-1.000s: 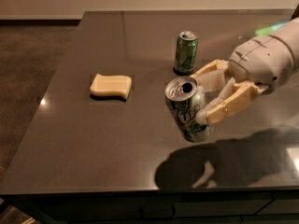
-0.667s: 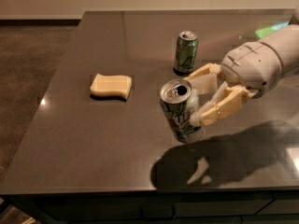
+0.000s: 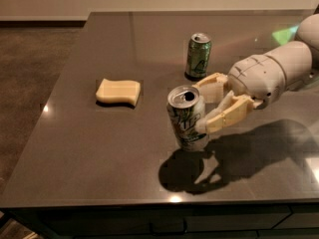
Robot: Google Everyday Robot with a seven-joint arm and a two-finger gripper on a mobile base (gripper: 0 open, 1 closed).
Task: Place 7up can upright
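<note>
One gripper (image 3: pixel 201 105) had its jaws clamped on the 7up can (image 3: pixel 187 121), its long axis nearly vertical, seemingly just above the desk (image 3: pixel 99 153).

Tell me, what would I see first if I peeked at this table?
First, the tan gripper clamped around the 7up can near the front of the dark table, the can leaning a little over its shadow. Behind it a darker green can stands upright, and a yellow sponge lies to the left.
</note>
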